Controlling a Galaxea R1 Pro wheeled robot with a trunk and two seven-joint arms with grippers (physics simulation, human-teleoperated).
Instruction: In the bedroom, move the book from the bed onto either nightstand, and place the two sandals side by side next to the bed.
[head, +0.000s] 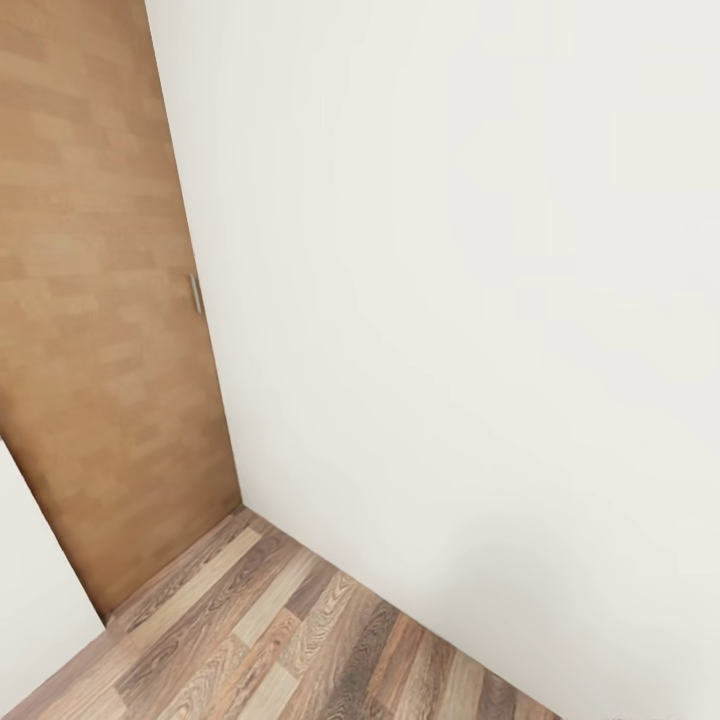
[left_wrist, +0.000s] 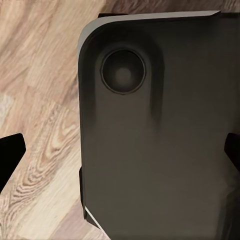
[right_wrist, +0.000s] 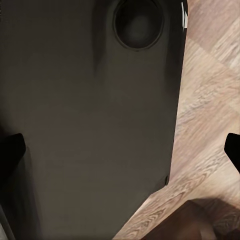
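I see a big white wall (head: 480, 300) in front of me, a brown wooden door (head: 100, 300) at its left, and the wood-plank floor (head: 300, 640) below. Under each wrist is the robot's dark body (left_wrist: 160, 140). The left hand (left_wrist: 120, 155) and the right hand (right_wrist: 120, 150) both stand wide and hold nothing.
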